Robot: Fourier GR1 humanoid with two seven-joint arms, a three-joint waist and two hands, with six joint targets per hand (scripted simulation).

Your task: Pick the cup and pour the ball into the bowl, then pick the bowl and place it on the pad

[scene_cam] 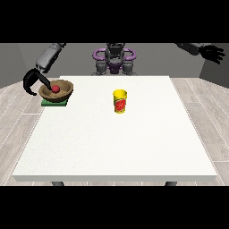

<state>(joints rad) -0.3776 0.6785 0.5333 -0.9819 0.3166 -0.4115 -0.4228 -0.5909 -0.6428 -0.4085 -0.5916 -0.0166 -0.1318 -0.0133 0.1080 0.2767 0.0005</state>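
I log: wooden bowl [56, 91] with red ball [55, 89] on green pad [54, 103], placed; view-left hand [32, 81] fingers curled at its rim, grasp unclear; yellow cup [120, 101] upright.

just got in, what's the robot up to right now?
The hand at the view's left is at the rim of the brown bowl, fingers curled at its left edge. The bowl holds a red ball and sits on the green pad near the table's far left corner. The yellow cup stands upright mid-table, untouched. The hand at the view's right is raised off to the side, fingers spread, holding nothing.
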